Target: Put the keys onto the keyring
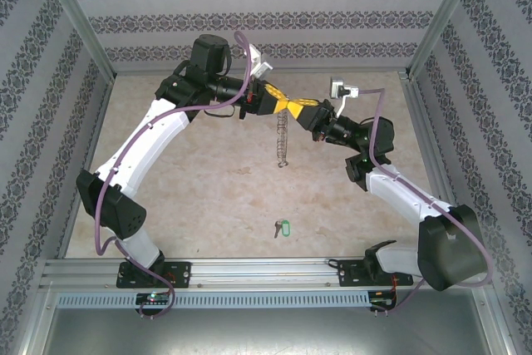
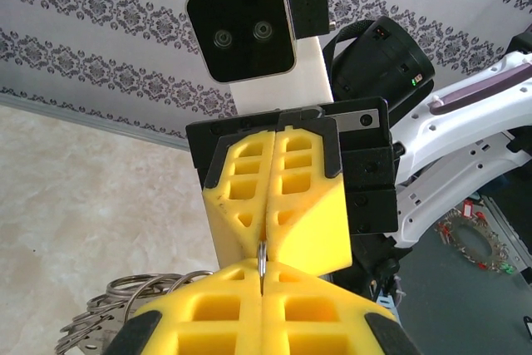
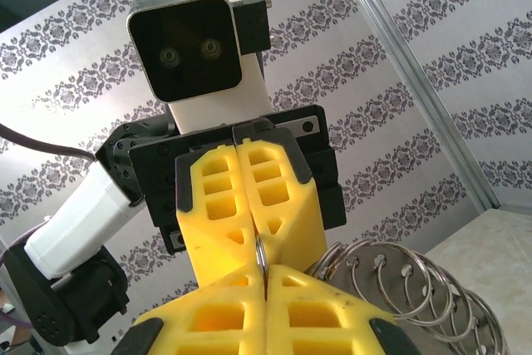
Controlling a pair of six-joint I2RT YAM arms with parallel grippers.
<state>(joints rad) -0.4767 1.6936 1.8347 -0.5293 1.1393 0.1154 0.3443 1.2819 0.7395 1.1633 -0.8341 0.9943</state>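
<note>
Above the middle of the table my left gripper [image 1: 280, 102] and right gripper [image 1: 298, 109] meet tip to tip, both shut on the same thin wire of the keyring [image 1: 283, 145], whose strung silvery pieces hang down below them. In the left wrist view the wire [image 2: 263, 260] is pinched in my left gripper [image 2: 263, 278] and in the right gripper [image 2: 268, 234] facing it, with the loose rings [image 2: 116, 305] to the left. In the right wrist view my right gripper [image 3: 264, 278] clamps the wire [image 3: 262, 253], with the rings [image 3: 411, 288] at the right. The keys [image 1: 281, 227], with their green tag, lie on the table near the front.
Patterned walls [image 1: 249, 18] and metal frame posts [image 1: 79, 35] enclose the beige table [image 1: 208, 180]. An aluminium rail [image 1: 266, 270] carrying both arm bases runs along the near edge. The keys lie roughly midway between the bases.
</note>
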